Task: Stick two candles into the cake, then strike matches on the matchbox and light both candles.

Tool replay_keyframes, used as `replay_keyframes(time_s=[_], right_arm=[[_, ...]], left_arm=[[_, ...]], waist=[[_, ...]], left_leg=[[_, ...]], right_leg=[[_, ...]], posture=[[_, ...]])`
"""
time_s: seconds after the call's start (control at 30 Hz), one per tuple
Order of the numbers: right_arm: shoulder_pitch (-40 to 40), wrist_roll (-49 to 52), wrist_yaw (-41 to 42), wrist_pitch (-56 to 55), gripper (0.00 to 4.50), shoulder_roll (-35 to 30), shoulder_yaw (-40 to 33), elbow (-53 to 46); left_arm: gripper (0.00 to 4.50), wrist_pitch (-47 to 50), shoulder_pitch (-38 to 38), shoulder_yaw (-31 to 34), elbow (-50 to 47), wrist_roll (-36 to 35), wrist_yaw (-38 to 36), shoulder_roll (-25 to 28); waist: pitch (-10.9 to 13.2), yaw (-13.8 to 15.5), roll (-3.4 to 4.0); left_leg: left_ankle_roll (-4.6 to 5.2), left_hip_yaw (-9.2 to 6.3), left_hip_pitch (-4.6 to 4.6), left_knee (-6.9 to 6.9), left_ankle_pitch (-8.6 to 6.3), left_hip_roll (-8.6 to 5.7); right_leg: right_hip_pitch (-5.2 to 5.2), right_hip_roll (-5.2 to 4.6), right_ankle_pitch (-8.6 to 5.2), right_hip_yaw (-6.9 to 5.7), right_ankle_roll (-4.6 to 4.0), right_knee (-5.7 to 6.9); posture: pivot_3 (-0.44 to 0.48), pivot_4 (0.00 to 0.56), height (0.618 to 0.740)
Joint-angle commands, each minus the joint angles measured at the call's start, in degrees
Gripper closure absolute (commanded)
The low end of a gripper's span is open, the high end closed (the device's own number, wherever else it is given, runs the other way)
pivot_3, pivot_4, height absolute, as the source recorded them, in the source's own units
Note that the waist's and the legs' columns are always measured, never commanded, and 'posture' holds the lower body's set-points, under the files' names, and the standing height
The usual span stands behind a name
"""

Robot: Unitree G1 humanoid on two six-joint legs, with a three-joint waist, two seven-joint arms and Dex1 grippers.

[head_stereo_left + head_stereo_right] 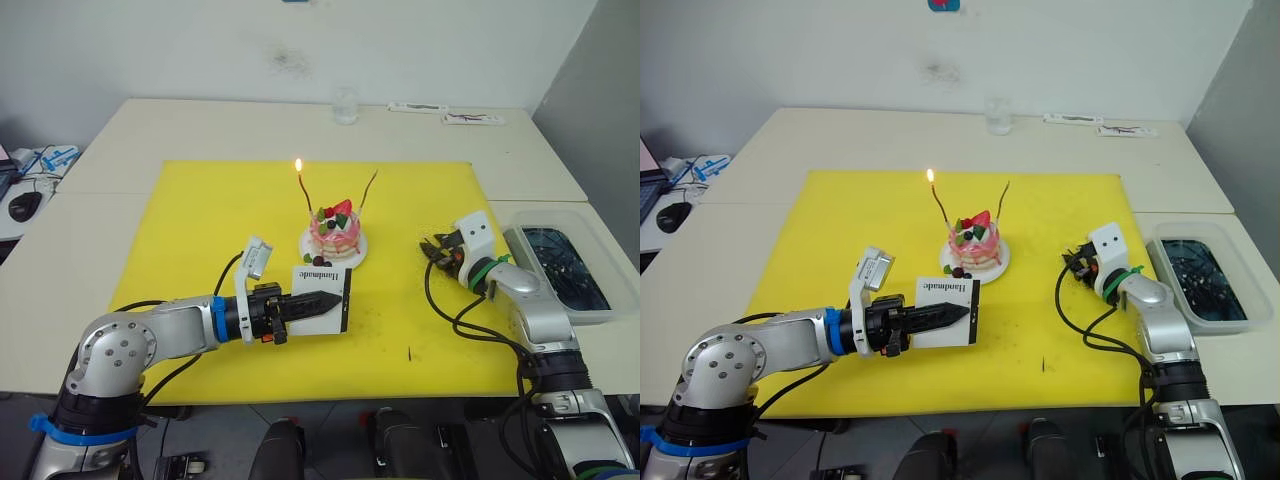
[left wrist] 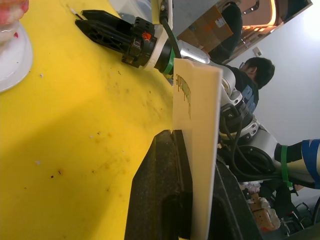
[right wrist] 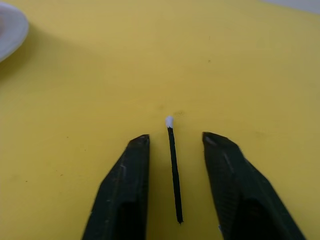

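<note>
Cake (image 1: 335, 233) sits on its white plate (image 1: 358, 255) near the middle of your yellow mat (image 1: 200, 230), with both candles stuck upright in it. Your left-side candle (image 1: 302, 192) carries a small flame at its tip; your right-side candle (image 1: 369, 188) shows none. Your left gripper (image 1: 318, 300) is clamped on the matchbox (image 1: 322, 299), holding it on edge just in front of the plate, "Handmade" print facing the head camera; in the left wrist view the box (image 2: 197, 150) stands pinched between the two black fingers (image 2: 157, 195). Your right gripper (image 3: 175, 150) is low over the mat, to the right of the cake and apart from it, fingers spread. A match (image 3: 173, 167) lies on the mat in the gap between them, white tip pointing away from the wrist, touching neither finger. Another short dark stick (image 1: 409, 353) lies on the mat near its front edge. Clear tray (image 1: 590, 300) with dark contents sits off the mat at the right, and a glass (image 1: 345, 105) stands at the table's far side.
</note>
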Motion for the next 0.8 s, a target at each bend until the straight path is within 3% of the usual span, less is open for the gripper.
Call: replay_keyframes(time_s=[0.03,0.07,0.53,0.8], right_arm=[[-0.49,-0.80,-1.09,1.81,4.25,-0.96,-0.43,-1.34],[-0.54,-0.70,-1.22,2.11,4.45,-0.91,-0.52,-1.48],[0.81,2.13,1.08,6.34,4.45,-1.49,-0.86,-10.94],[10.33,5.00,0.86,13.50,4.45,-1.86,-0.73,-26.61]], left_arm=[[4.50,-0.41,0.35,1.36,-2.06,-1.39,0.10,0.16],[4.50,-0.45,0.43,1.37,-2.11,-1.37,0.14,0.15],[4.50,-0.73,0.49,1.26,-1.73,-0.98,0.62,0.09],[4.50,-0.62,0.51,1.36,-1.75,-0.88,0.24,0.43]], waist=[[0.00,0.00,0.00],[0.00,0.00,0.00],[0.00,-0.08,0.01],[0.00,0.00,0.01]], left_leg=[[0.00,0.00,0.00,0.00,0.00,0.00],[0.00,0.00,0.01,0.00,0.00,0.00],[0.00,0.00,-0.02,-0.06,0.00,0.00],[0.00,-0.04,-0.05,-0.10,0.00,0.01]], right_leg=[[0.00,0.00,0.00,0.00,0.00,0.00],[0.00,0.00,0.00,0.00,0.00,0.00],[-0.05,0.00,0.00,-0.01,0.00,-0.01],[-0.07,0.00,-0.04,-0.04,-0.05,-0.02]], posture=[[0.000,0.150,0.740],[0.000,0.150,0.740],[0.000,0.150,0.740],[0.000,0.150,0.740]])
